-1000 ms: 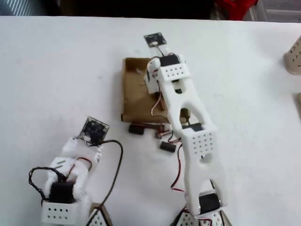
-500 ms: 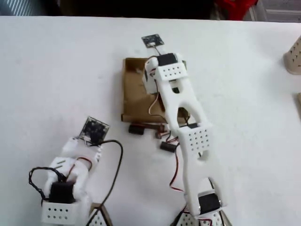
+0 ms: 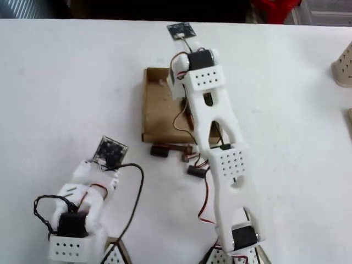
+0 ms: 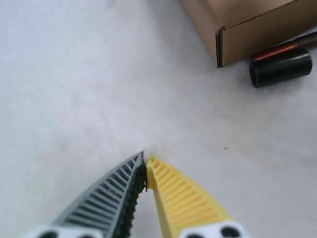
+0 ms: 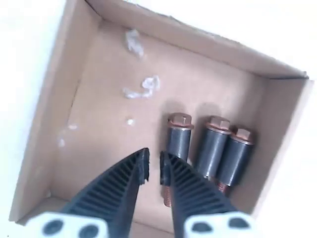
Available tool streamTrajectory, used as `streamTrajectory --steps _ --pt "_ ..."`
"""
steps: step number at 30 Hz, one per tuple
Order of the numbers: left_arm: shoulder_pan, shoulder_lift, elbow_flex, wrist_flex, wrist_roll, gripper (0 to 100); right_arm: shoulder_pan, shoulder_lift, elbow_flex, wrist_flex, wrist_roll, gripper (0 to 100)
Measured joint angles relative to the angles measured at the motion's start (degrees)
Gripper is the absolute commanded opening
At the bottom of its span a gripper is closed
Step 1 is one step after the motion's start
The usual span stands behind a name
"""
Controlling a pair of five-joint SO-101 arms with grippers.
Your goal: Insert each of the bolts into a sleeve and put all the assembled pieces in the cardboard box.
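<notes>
Two jaws slightly parted, empty: our right gripper (image 5: 153, 166) hangs over the box (image 5: 99, 64), where three pieces (image 5: 212, 146) lie side by side. Our left gripper (image 4: 145, 161), pressed together, is near a loose sleeve (image 4: 280, 69) and bolt (image 4: 278, 50) outside the box. We judge them rigid and slick; grasp mid-barrel.

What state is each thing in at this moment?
cardboard box: open top, three assembled pieces inside
assembled pieces: bolts in sleeves, lying side by side
loose sleeve: on its side on the table, outside the box
loose bolt: lying between that sleeve and the box wall
left gripper: shut, empty, above the table
right gripper: slightly open, empty, over the box
</notes>
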Motion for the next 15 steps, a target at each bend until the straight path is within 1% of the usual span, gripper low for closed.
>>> streamTrajectory --steps 3,6,10,15 --pt "0.00 0.00 0.00 0.00 0.00 2 0.00 -1.41 4.04 0.00 0.00 1.6" --pt "0.00 0.00 0.00 0.00 0.00 2 -1.93 -5.71 12.84 0.00 0.88 1.7" --pt "0.00 0.00 0.00 0.00 0.00 2 -5.54 -14.86 26.99 0.00 4.22 1.7" --pt "0.00 0.00 0.00 0.00 0.00 2 -8.35 -26.90 40.53 0.00 4.75 1.7"
